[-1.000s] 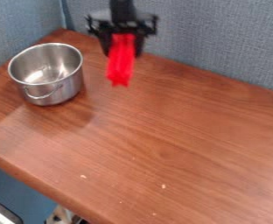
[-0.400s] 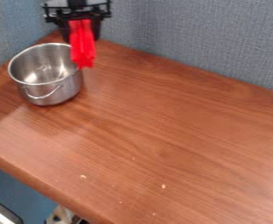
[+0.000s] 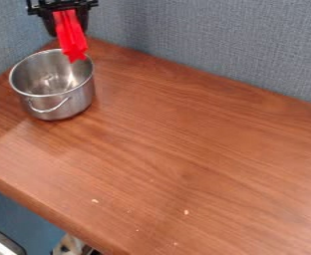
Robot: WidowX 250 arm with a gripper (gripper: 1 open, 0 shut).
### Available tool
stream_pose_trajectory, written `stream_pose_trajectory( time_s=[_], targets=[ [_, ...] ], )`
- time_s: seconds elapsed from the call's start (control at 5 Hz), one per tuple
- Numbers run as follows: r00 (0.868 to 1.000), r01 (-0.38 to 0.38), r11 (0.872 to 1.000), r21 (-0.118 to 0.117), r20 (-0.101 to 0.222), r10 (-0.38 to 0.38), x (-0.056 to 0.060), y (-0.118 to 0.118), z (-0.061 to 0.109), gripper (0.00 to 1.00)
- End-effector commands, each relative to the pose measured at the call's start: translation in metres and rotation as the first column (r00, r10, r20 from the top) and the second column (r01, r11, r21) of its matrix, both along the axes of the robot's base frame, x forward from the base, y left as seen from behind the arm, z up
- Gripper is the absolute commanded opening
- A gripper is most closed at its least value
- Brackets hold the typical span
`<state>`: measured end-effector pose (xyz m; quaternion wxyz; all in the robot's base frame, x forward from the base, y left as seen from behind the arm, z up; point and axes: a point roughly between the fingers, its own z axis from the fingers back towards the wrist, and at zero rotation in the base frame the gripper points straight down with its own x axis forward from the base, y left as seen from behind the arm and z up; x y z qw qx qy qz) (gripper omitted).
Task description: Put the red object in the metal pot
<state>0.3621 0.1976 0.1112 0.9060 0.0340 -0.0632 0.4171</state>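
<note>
The red object (image 3: 73, 38) hangs upright in the air, its lower end just above the far rim of the metal pot (image 3: 53, 84). My gripper (image 3: 63, 12) at the top left edge of the view is shut on the red object's upper end. The shiny pot stands on the left part of the wooden table (image 3: 185, 149), and its inside looks empty.
A blue-grey textured wall (image 3: 225, 40) runs behind the table. The table's front edge falls off at the lower left, with some pale items (image 3: 5, 244) on the floor below.
My gripper has carried the red object leftward from the middle back of the table to above the pot's far rim. The pot has not moved.
</note>
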Motion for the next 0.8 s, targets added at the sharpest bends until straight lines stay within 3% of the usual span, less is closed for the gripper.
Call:
stream_pose_trajectory(
  time_s=[0.0,0.2,0.6],
  targets=[
    [0.997,-0.011,1.0,0.027,0.078,0.008,0.002,-0.009,0.021,0.0],
    [0.995,0.004,1.0,0.01,0.1,-0.005,0.002,-0.026,0.027,0.0],
    [0.996,-0.002,0.999,0.034,0.088,-0.001,-0.003,-0.04,0.059,0.0]
  ],
)
